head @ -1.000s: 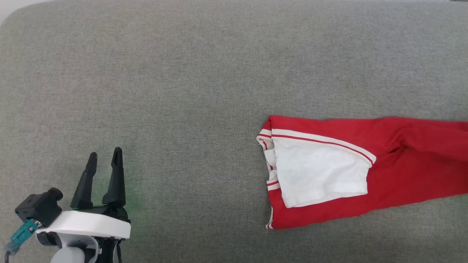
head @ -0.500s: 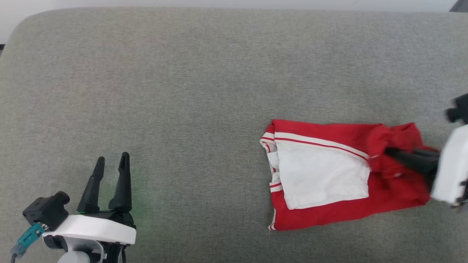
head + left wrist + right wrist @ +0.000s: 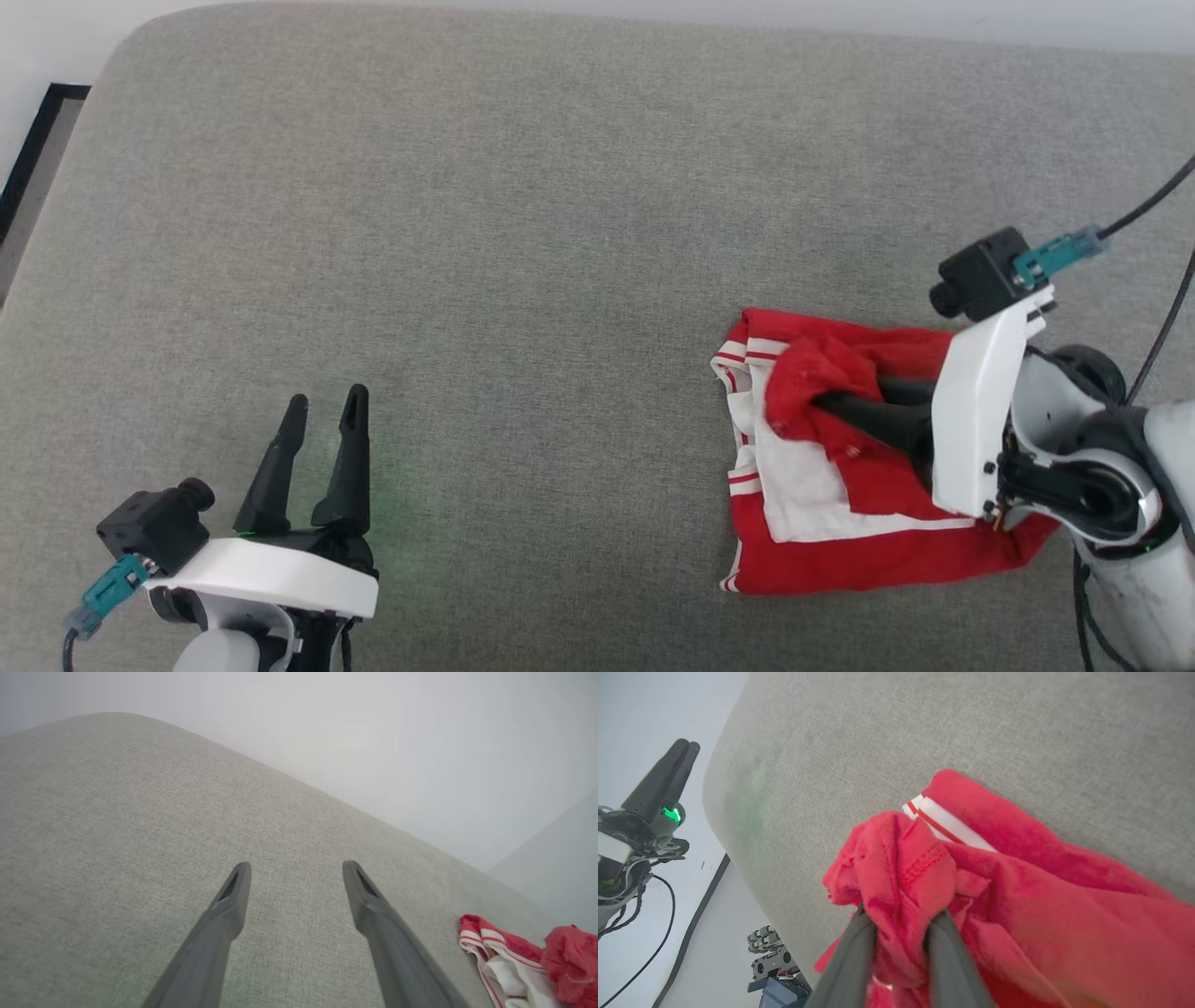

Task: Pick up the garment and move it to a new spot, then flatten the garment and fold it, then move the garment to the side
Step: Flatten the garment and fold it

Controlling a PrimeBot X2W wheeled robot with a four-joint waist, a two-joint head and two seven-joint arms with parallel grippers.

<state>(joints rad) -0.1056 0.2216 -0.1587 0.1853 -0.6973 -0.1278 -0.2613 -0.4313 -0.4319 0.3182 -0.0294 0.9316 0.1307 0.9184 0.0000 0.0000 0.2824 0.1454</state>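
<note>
— Garment: where does it lie?
— On the grey fabric-covered worktop, right of centre in the head view. Red body, with a white sleeve panel showing and red-white striped trim along the left edge. The lower part lies flat. The upper part is bunched and raised over the white panel.
— What has hold of it?
— Right gripper, its arm at the right edge of the head view. Its fingers pinch a wad of red cloth. In the right wrist view the fabric is packed between them and the tips are buried in the fold.
— And the other arm?
— Left gripper sits at the lower left, well apart from the garment. Its fingers are spread with nothing between them, over bare worktop. The left wrist view catches the garment's striped edge at its lower right corner.
— Anything else?
— Teal plug on the right wrist camera. Faint green glow on the worktop just beside the left gripper.
</note>
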